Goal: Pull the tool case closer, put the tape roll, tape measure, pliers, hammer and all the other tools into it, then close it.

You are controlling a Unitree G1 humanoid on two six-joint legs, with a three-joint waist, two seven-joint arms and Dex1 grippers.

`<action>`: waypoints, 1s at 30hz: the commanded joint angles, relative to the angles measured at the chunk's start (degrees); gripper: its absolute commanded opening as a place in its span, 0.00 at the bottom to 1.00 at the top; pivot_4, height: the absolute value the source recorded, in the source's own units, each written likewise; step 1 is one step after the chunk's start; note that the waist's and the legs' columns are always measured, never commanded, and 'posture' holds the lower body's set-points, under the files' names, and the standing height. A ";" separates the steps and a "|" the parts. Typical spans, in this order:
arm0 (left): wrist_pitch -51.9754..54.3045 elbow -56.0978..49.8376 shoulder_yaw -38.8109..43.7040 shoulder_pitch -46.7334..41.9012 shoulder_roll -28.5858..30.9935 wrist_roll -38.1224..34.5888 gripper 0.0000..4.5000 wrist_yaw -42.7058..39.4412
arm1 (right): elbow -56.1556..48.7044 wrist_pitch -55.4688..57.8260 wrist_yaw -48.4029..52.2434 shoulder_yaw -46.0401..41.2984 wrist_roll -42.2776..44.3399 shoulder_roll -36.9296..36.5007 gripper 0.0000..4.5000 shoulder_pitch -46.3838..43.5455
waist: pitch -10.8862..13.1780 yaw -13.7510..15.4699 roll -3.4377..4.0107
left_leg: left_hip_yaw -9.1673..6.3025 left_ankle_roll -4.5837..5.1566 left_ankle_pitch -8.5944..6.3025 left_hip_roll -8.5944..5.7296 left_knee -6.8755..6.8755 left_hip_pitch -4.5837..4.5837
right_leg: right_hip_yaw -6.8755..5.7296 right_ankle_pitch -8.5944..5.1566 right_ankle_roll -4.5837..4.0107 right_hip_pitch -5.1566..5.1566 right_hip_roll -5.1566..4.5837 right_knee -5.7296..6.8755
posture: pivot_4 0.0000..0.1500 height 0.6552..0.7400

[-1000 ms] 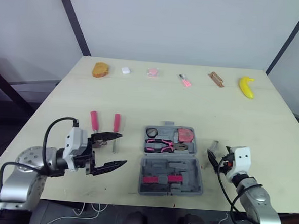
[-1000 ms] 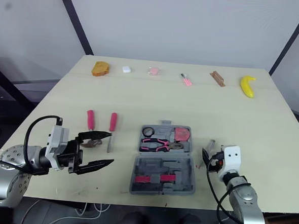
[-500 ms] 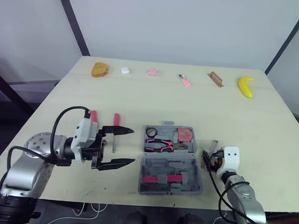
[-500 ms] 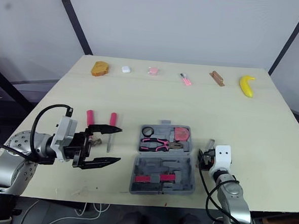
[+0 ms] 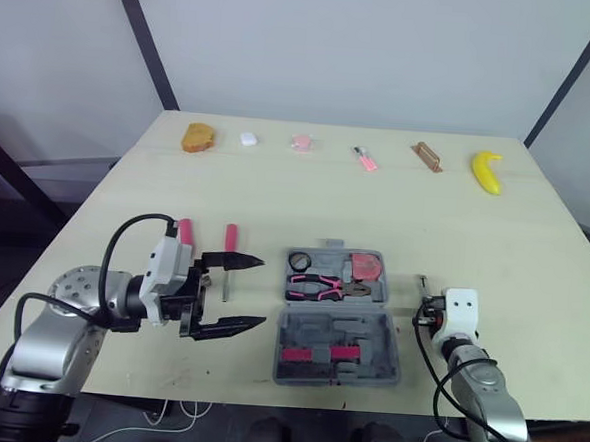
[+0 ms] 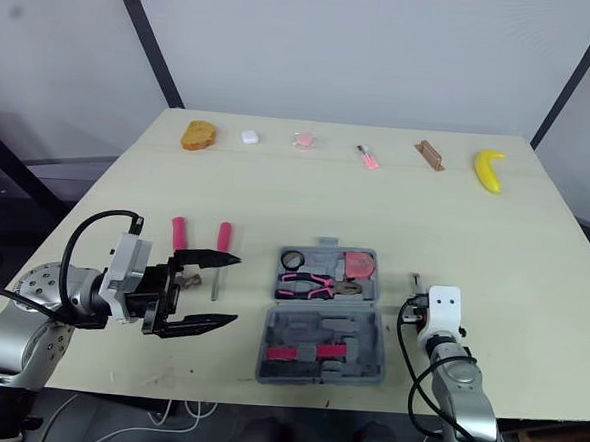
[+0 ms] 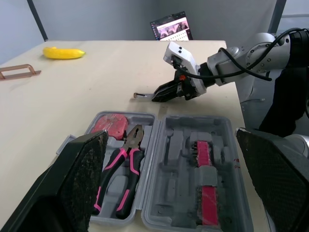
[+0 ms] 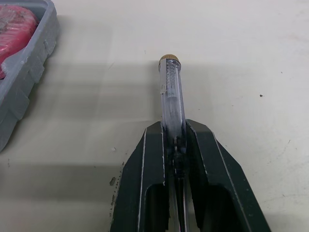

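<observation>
The case [image 5: 363,340] is laid open near the front edge of the table [image 5: 376,206], with only a narrow strip of bare top left before that edge. Wide bare top is seen behind the case, up to a row of small things along the far edge, a banana [image 5: 485,171] among them. In the rear half of the case the pliers [image 5: 316,282], the tape measure [image 5: 365,266] and the tape roll [image 5: 299,259] are seated. The pink pieces in the front half are strips holding bits.

The left gripper [image 5: 261,292] is held just left of the case, its fingers spread wide with nothing between them. Just behind it two tools are laid side by side: the lower part of the hammer is hidden by the wrist, and the shaft of the screwdriver [image 5: 231,239] is crossed by the upper finger.

The right gripper [image 8: 173,126] is set low to the right of the case, apart from it, and is closed on a clear tester [image 8: 170,92]. The brass-capped end is pointed out ahead over bare table. Whether the tester is lifted or lying on the top cannot be told. Open room is left beyond it, up to the table's right edge.
</observation>
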 commanded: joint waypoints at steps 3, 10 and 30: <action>-1.05 -0.11 1.66 0.25 -0.08 -1.32 1.00 -0.60 | -0.72 -2.59 3.43 -0.99 -0.78 -4.48 0.01 0.71 | 0.01 0.01 0.02 | 0.00 0.00 0.00 -0.02 0.01 -0.02 | 0.00 0.00 0.00 0.00 0.00 -0.01 | 1.00 1.00; -1.43 1.18 2.90 1.06 0.14 -1.62 1.00 -1.69 | -6.03 -3.44 19.74 -0.21 3.48 -16.36 0.01 -0.15 | 0.06 -0.28 0.09 | 0.01 0.00 0.00 0.00 0.01 -0.04 | 0.00 0.00 0.00 -0.01 0.08 -0.01 | 1.00 1.00; -4.21 8.94 5.95 6.31 3.71 -1.67 1.00 -11.44 | -17.21 18.59 46.55 25.18 6.30 -28.76 0.01 -24.57 | 0.18 0.16 0.19 | -0.12 0.00 0.00 0.03 0.20 -0.31 | -0.29 0.00 -0.01 -0.08 0.08 -0.03 | 1.00 1.00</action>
